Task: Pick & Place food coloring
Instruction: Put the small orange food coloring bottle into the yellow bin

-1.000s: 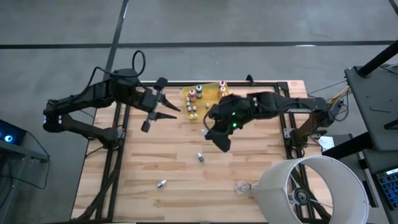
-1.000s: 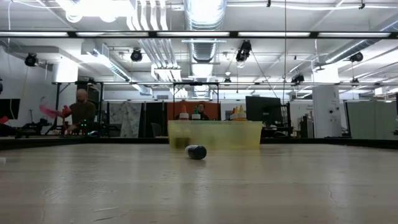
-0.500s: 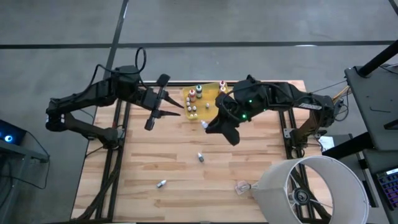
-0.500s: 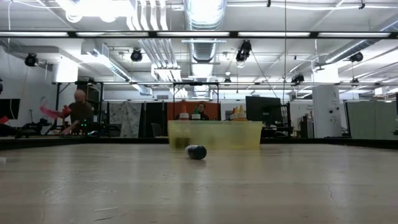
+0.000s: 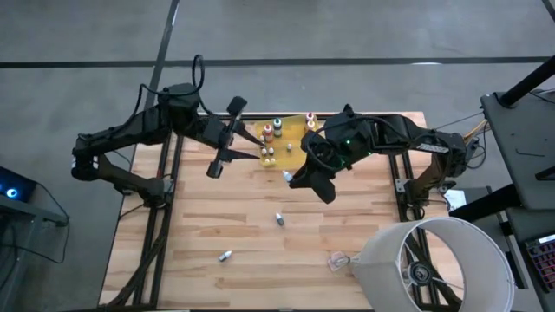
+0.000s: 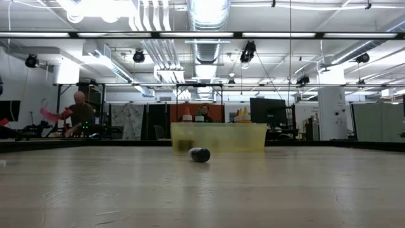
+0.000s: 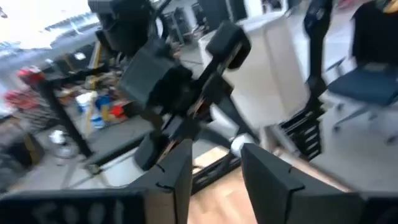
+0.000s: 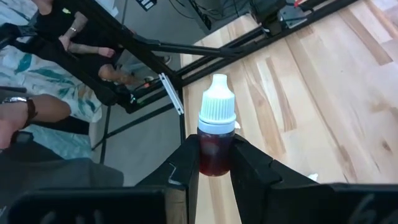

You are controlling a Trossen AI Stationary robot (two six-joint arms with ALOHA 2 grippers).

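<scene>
So the wooden table point(image 5: 217, 217) takes up most of the overhead shot, with a big white drum-shaped thing point(image 5: 434, 264) poking in at the near right corner. Both dark arms are reaching in toward the far middle of the table. The left arm comes in from the left side, elbow bent, forearm stretched toward the tray, and the left gripper point(image 5: 251, 146) sits just at the tray's left edge. Its fingers point(image 7: 264, 177) are apart with nothing between them, from what the wrist cam shows.

The right arm folds in from the right side and its wrist tips down just on the near side of the tray. The right gripper point(image 8: 214, 163) is clamped on a small bottle with a white cap point(image 8: 216, 134) and dark reddish liquid inside, held upright between the two fingers above bare wood.

The translucent yellow tray point(image 5: 295, 130) sits at the far edge of the table, centre-ish, and has a bunch of the little food coloring bottles point(image 5: 270, 143) standing in it, with red, green and white caps showing.

Two more bottles are loose on the table: one lying near the middle point(image 5: 279, 219), which is the white-capped dark one on its side in front of the tray in the low view point(image 6: 199, 154), and another nearer the front left point(image 5: 225, 256). A small clear crumpled plastic scrap point(image 5: 336, 259) lies by the white drum.

A person point(image 6: 79, 114) stands way off in the room behind.
</scene>
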